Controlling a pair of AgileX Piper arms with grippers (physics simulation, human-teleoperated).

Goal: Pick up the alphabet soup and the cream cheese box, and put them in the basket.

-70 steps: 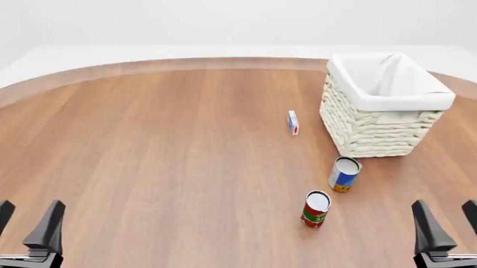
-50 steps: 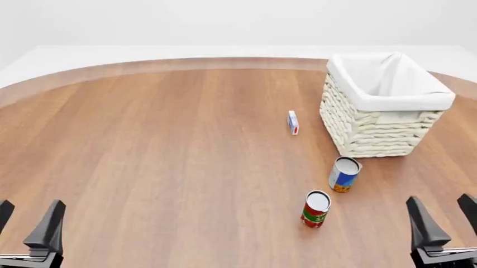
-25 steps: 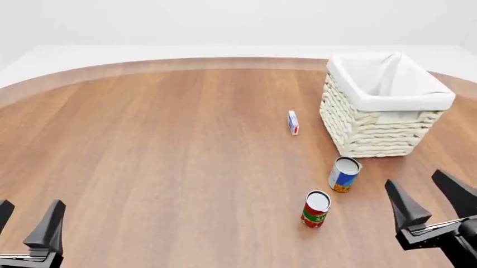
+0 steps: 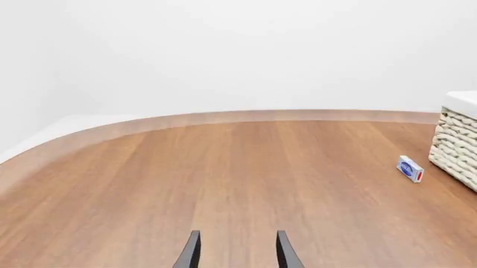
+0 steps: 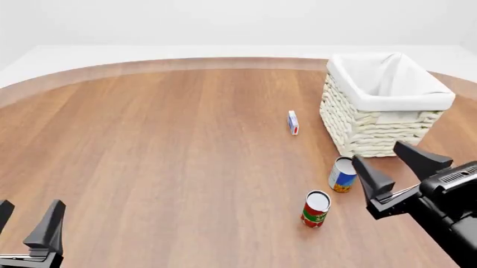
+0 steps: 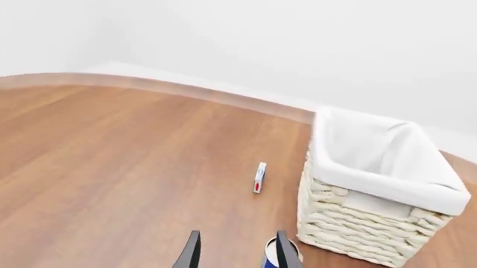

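Movement since the earlier frames is all on my right arm: my right gripper (image 5: 399,163) has come up from the near right corner and forward, and now hangs just right of the alphabet soup (image 5: 342,175), near the basket's (image 5: 387,101) front face. Its fingers are spread wide with nothing between them. In the right wrist view the soup can (image 6: 277,255) peeks out just past one fingertip (image 6: 286,252), with the basket (image 6: 354,231) close beside it.

My left gripper (image 5: 28,223) sits low at the near left corner exactly where it was, fingers apart and empty, far from everything.

Nothing on the table (image 5: 164,145) has shifted. The soup stands upright in front of the basket, the red and green can (image 5: 315,209) nearer to me, and the cream cheese box (image 5: 293,122) stands on edge just left of the basket, not touching it.
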